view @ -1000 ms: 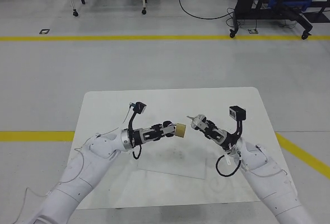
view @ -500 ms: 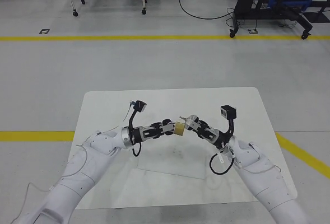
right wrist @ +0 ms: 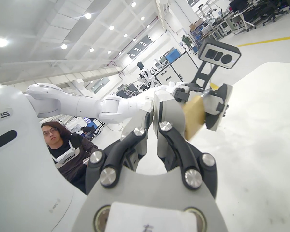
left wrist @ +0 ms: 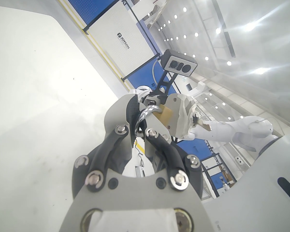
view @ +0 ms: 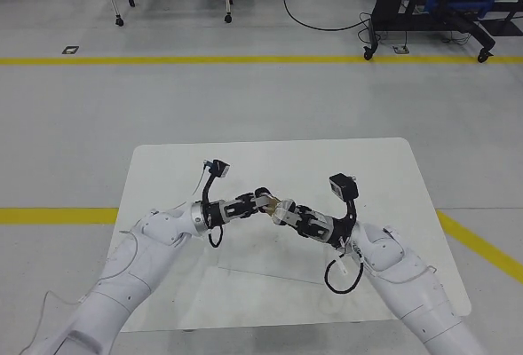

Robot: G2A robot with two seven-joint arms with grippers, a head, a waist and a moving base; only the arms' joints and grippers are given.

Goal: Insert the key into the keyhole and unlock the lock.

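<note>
Above the middle of the white table [view: 350, 169], the two grippers meet tip to tip. My left gripper [view: 263, 202] [left wrist: 141, 119] is shut on the silver shackle [left wrist: 147, 111] of a brass padlock [view: 271, 205] [left wrist: 166, 116], holding it in the air. My right gripper [view: 283, 211] [right wrist: 154, 113] has its fingers pressed together, their tips right against the padlock's brass body [right wrist: 195, 115]. The key between them is hidden. In the left wrist view the right gripper's taped fingers [left wrist: 183, 112] sit just beyond the lock.
Each wrist carries a camera on a black bracket [view: 218, 167] [view: 342, 187] standing up close to the meeting point. A faint rectangular outline [view: 270, 266] marks the table's near half. Yellow floor lines [view: 243, 60] run beyond the table.
The right gripper has travelled left until it reached the padlock; one second ago a gap lay between them. The left gripper drew the lock slightly left and tilted it.
</note>
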